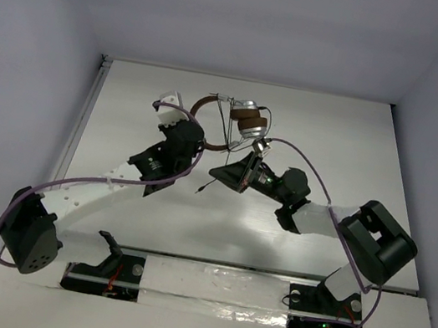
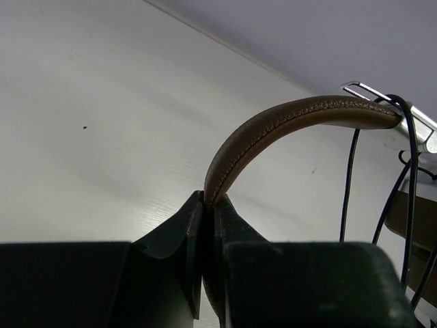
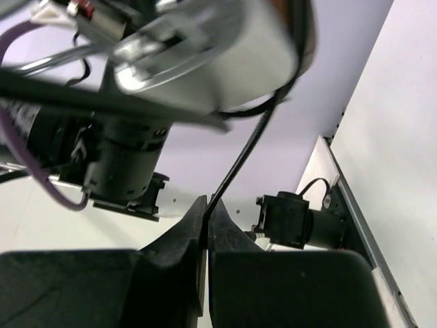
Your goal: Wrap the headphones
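Observation:
The headphones point(image 1: 244, 117) are held up above the table at the back middle. Their brown headband point(image 2: 273, 126) curves up out of my left gripper point(image 2: 208, 201), which is shut on its lower end; in the top view that gripper point(image 1: 205, 139) sits left of the ear cups. A silver-grey ear cup point(image 3: 205, 48) hangs just above my right gripper point(image 3: 207, 205), which is shut on the thin black cord point(image 3: 242, 160). In the top view the right gripper point(image 1: 259, 151) is just below the cups. The loose end of the cord point(image 1: 205, 184) hangs down between the arms.
The white table point(image 1: 292, 228) has a raised rail point(image 1: 85, 115) along its left edge and grey walls on three sides. Purple arm cables point(image 1: 305, 158) loop near both wrists. The left arm's black body point(image 3: 116, 164) is close to the left of the right gripper.

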### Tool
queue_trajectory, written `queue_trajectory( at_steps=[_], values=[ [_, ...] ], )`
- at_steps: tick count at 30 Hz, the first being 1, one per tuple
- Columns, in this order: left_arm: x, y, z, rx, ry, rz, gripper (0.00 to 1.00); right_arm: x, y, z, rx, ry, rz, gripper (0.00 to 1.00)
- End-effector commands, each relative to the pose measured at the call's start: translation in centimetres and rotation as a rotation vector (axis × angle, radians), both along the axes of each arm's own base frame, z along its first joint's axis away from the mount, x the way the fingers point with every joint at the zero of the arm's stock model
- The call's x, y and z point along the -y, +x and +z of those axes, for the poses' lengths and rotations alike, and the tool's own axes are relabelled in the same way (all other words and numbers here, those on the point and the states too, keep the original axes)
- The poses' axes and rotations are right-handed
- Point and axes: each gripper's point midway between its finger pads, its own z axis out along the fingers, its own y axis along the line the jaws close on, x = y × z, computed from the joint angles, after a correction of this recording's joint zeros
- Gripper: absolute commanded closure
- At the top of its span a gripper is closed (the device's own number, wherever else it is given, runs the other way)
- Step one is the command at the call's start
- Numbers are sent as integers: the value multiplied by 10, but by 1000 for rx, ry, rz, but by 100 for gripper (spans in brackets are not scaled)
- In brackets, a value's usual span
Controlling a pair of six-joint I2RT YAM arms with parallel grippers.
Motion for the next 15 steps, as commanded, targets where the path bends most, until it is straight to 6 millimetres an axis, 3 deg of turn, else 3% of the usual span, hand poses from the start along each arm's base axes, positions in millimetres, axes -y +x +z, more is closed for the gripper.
queue_trajectory(
  at_steps=[1,3,6,7,12,13,15],
  values=[
    [3,11,23,79,-30,35,100,37,-52,92,398,320,13,100],
    [7,13,4,50,-12,19,100,35,-42,83,408,260,-54,100],
    [15,13,-23,5,15,-18,100,30,-15,54,361,114,-179,99],
    [17,13,-31,-8,22,-27,100,31,-9,37,316,45,-212,99],
    [28,20,-70,-75,76,-51,100,45,19,1,271,-130,-393,95],
    [34,22,-74,-81,71,-68,100,46,23,-13,238,-188,-407,94],
    [44,22,-92,-111,85,-96,100,52,31,-20,250,-241,-459,93]
  ],
)
